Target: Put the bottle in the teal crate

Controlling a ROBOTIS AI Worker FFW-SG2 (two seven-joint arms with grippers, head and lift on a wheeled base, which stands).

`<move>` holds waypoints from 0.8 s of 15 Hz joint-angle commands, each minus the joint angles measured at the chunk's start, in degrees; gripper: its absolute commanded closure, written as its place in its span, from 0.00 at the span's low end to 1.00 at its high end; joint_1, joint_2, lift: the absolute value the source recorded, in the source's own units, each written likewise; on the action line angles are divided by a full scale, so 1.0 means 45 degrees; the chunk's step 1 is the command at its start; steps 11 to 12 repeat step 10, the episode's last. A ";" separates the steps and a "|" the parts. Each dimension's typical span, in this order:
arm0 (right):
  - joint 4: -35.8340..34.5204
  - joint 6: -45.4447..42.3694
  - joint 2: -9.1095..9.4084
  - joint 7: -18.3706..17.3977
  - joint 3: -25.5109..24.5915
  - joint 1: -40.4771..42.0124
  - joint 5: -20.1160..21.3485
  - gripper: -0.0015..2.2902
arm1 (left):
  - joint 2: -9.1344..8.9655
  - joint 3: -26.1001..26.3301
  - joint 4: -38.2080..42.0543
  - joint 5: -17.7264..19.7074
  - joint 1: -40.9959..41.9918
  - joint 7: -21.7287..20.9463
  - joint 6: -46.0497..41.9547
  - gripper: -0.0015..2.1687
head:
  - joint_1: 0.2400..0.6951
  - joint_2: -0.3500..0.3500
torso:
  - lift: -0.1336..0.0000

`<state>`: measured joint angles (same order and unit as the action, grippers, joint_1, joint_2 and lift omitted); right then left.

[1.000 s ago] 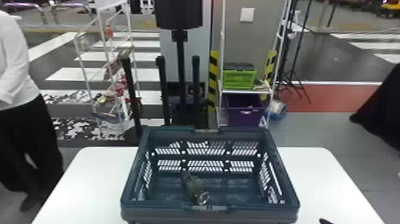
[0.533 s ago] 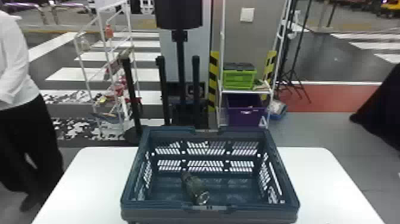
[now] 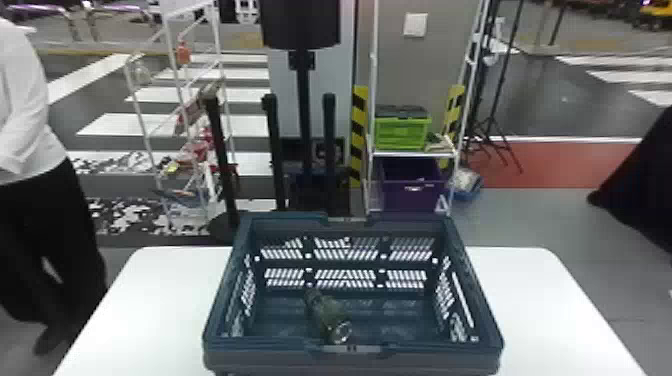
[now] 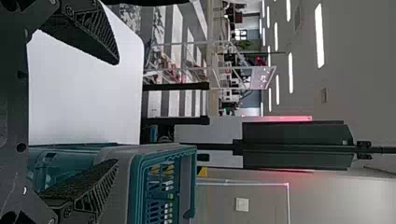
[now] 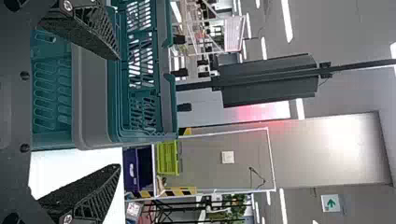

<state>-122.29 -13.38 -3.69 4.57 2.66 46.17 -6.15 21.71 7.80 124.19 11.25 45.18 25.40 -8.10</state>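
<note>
The dark, see-through bottle [image 3: 327, 316] lies on its side on the floor of the teal crate [image 3: 352, 356], close to the crate's near wall and a little left of its middle. In the left wrist view, my left gripper [image 4: 116, 112] stands open with nothing between its fingers, and the crate [image 4: 135, 186] is beyond one finger. The right wrist view has my right gripper [image 5: 119, 112] open and holding nothing, with the crate [image 5: 93, 93] just past its fingers.
The crate stands on a white table [image 3: 545, 310] whose surface extends to both sides. Behind are a rack with a green crate [image 3: 402, 132] and a purple bin [image 3: 412, 192], plus black posts [image 3: 222, 160]. A person stands left of the table.
The small dark tip at the head view's bottom edge, right of the crate, has gone out of sight. Bottle and crate have kept their places.
</note>
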 commanded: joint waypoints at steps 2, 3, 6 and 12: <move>0.0008 -0.0005 0.0019 0.0001 -0.0102 0.0072 -0.0020 0.03 | 0.0000 0.0044 0.0038 0.0001 -0.0040 0.0020 0.0113 0.07 | 0.57 0.50 | 1.00; 0.0008 -0.0005 0.0019 0.0001 -0.0122 0.0111 -0.0020 0.03 | 0.0000 0.0064 0.0057 0.0001 -0.0060 0.0020 0.0113 0.07 | 0.57 0.50 | 1.00; -0.0012 -0.0005 0.0000 0.0001 -0.0181 0.0170 -0.0020 0.03 | -0.0020 0.0083 0.0077 -0.0058 -0.0040 0.0020 0.0113 0.07 | 0.57 0.50 | 1.00; -0.0012 -0.0005 0.0000 0.0001 -0.0239 0.0267 -0.0020 0.03 | 0.0000 0.0200 0.0116 -0.0097 -0.0021 0.0020 0.0113 0.07 | 0.57 0.50 | 1.00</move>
